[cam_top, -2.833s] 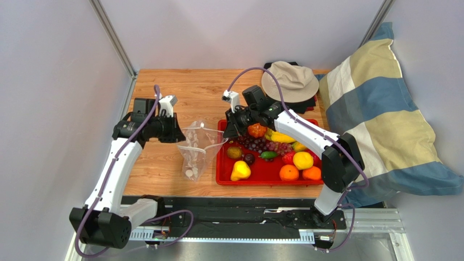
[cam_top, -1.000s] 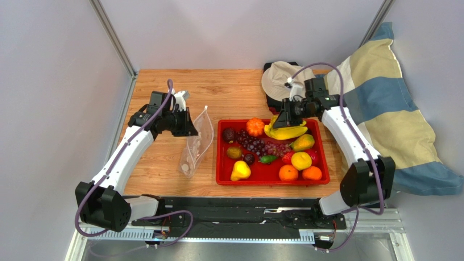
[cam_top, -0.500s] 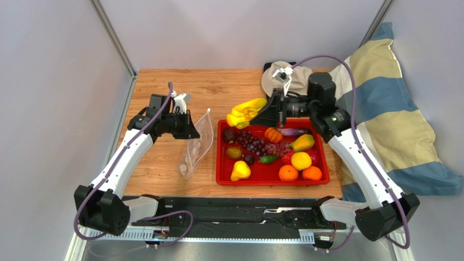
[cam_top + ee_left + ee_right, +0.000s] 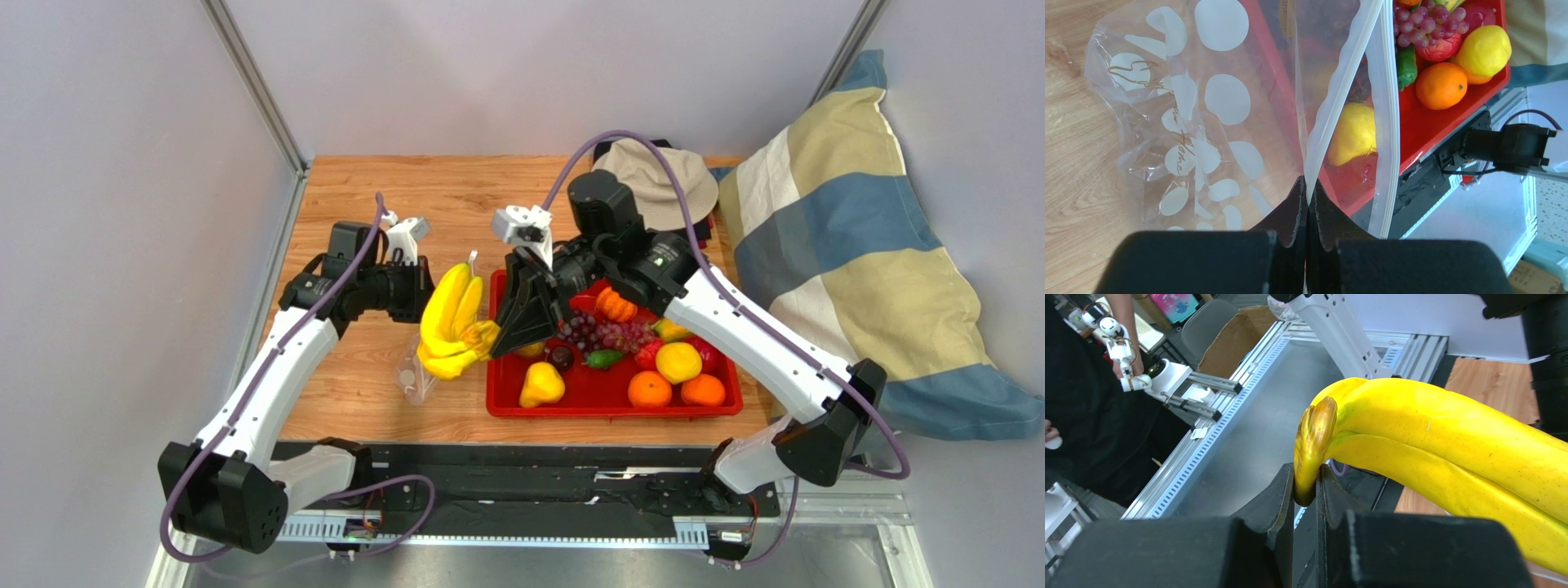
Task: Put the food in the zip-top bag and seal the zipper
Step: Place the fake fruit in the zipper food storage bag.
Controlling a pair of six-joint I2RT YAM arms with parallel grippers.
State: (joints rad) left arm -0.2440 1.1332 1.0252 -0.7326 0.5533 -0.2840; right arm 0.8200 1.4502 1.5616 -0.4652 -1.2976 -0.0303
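Observation:
My right gripper is shut on the stem of the yellow banana bunch and holds it in the air, over the clear dotted zip-top bag just left of the red tray. In the right wrist view the stem sits pinched between my fingers. My left gripper is shut on one lip of the bag's zipper, holding the mouth open; the other lip hangs free. The bag looks empty. An orange, yellow round fruit, purple grapes, plum and pear lie in the tray.
The red tray stands at the middle right of the wooden table. A beige hat lies behind it, partly hidden by my right arm. A striped pillow fills the right side. Walls close in on the left and back.
My right gripper picked the banana bunch out of the tray, lifted it and swung it left and nearer, over the bag. My left gripper has kept hold of the bag's edge.

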